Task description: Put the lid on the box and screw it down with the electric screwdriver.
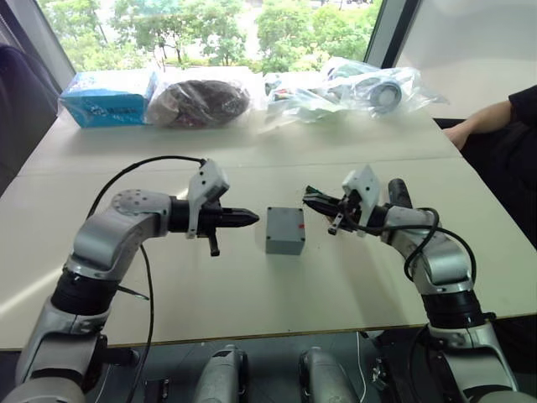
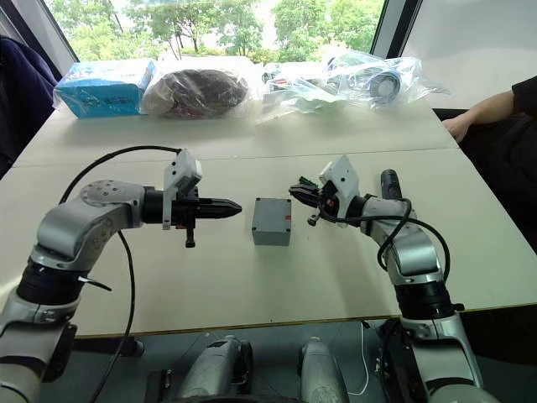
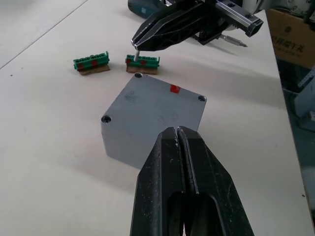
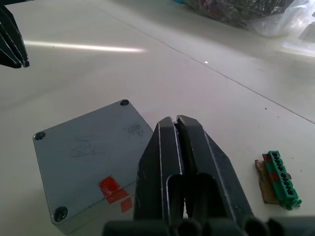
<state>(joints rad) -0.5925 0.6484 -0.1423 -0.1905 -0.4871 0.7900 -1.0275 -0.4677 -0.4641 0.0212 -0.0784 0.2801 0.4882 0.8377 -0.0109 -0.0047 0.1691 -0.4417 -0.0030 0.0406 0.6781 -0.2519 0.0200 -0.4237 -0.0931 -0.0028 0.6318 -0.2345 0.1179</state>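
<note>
The grey box (image 1: 284,242) stands mid-table with the grey lid (image 3: 157,105) lying flat on top of it. Dark screw holes show at the lid's corners and a red mark near one edge. My left gripper (image 1: 252,218) is shut and empty, its tip a short way left of the box. On the other side, my right gripper (image 1: 307,201) is shut too, hovering just above the box's far right corner. A small pale bit shows at its tip. The black electric screwdriver (image 1: 398,193) lies on the table behind my right forearm.
Two small green connector parts (image 3: 91,62) (image 3: 142,61) lie just beyond the box. A blue carton (image 1: 109,96) and several plastic bags (image 1: 201,102) line the table's far edge. A person's arm (image 1: 495,117) rests at the far right.
</note>
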